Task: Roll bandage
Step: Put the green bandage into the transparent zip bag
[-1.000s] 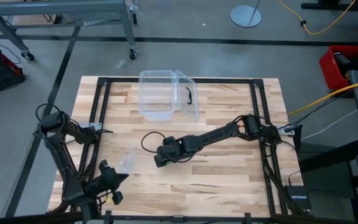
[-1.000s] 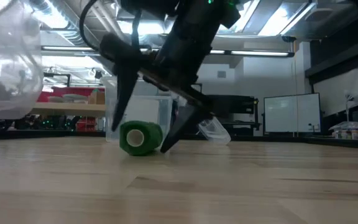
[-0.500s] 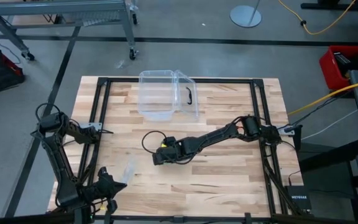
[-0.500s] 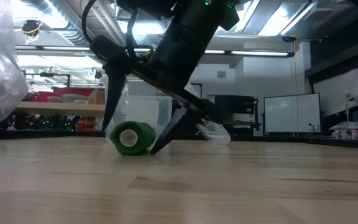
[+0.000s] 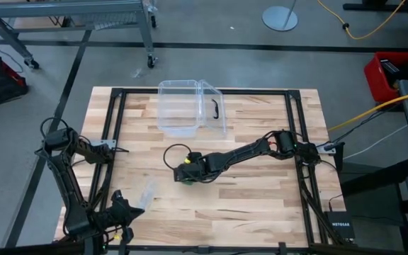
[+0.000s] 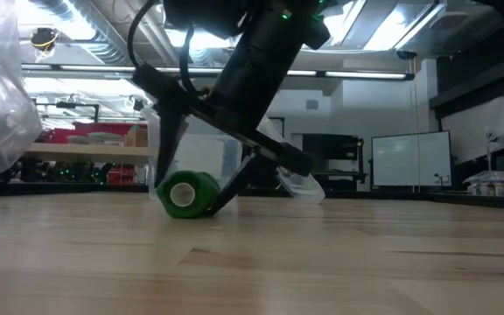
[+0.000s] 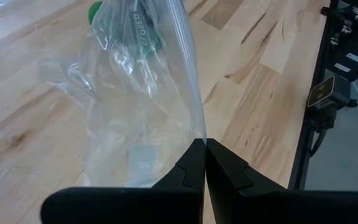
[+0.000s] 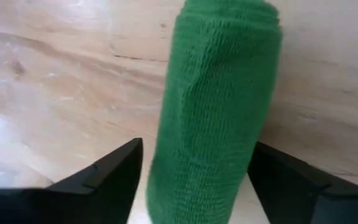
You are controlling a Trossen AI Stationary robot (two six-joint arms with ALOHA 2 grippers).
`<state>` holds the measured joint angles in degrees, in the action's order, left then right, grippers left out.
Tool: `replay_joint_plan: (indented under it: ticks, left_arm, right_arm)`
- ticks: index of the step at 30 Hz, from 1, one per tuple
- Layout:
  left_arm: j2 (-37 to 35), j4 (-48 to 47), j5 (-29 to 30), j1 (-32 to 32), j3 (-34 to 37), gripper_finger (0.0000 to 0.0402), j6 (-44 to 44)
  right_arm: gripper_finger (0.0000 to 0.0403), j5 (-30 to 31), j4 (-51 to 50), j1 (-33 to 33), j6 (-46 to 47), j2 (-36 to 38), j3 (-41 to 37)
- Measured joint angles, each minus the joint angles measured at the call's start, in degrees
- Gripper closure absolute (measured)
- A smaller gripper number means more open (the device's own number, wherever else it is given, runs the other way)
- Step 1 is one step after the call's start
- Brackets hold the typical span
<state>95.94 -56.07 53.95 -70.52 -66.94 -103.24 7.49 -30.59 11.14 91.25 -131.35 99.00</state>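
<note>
Right end effector point(image 6: 191, 188) closing on the rolled bandage point(image 6: 182, 193).
We saw its fingers narrow from a wide straddle, part-open and not clamped; pickup seemed imminent.

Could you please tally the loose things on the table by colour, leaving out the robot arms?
Green: 1, the rolled cloth bandage.
Clear: 2, the crinkly plastic wrapper and the lidded plastic box with a black handle.
Total: 3.

You can read only pale letters "CO-ZED", uncertainly, on the clear plastic wrapper point(image 7: 138, 93); other labels stay too small.
</note>
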Motion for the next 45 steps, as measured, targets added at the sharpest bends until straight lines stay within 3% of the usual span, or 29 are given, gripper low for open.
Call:
replay_joint_plan:
  ticks: [10,13,22,26,29,35,40,45]
  left_arm:
    - [0.0,0.1,0.0,0.0,0.0,0.0401,-0.2]
    - [0.0,0.2,0.0,0.0,0.0,0.0401,-0.2]
    - [0.0,0.0,-0.1,0.0,0.0,0.0401,2.4]
    - [0.0,0.0,-3.5,0.0,0.0,0.0401,4.4]
    - [0.0,0.0,-7.0,0.0,0.0,0.0401,4.4]
    - [0.0,-1.3,-7.7,0.6,0.0,0.0401,2.5]
    - [0.0,-2.6,-7.4,2.7,0.0,0.0401,1.7]
    - [0.2,-2.8,-7.3,5.7,0.0,0.0401,3.6]
  right_arm:
    - [0.0226,-2.2,-0.4,0.0,-0.2,-2.6,0.0]
    - [0.0263,-3.3,-0.4,0.0,-4.0,-2.6,0.0]
    - [0.0266,-13.1,0.9,0.2,-32.6,-2.7,3.1]
    - [0.0268,-19.6,0.0,1.5,-44.4,-3.6,8.2]
    - [0.0268,-21.2,0.4,3.0,-49.5,-3.3,12.8]
    - [0.0269,-17.9,0.7,6.6,-50.6,-3.1,19.3]
    - [0.0269,-16.2,1.7,10.3,-43.2,-3.1,20.9]
    - [0.0269,-15.4,10.1,13.5,-43.5,-3.1,20.9]
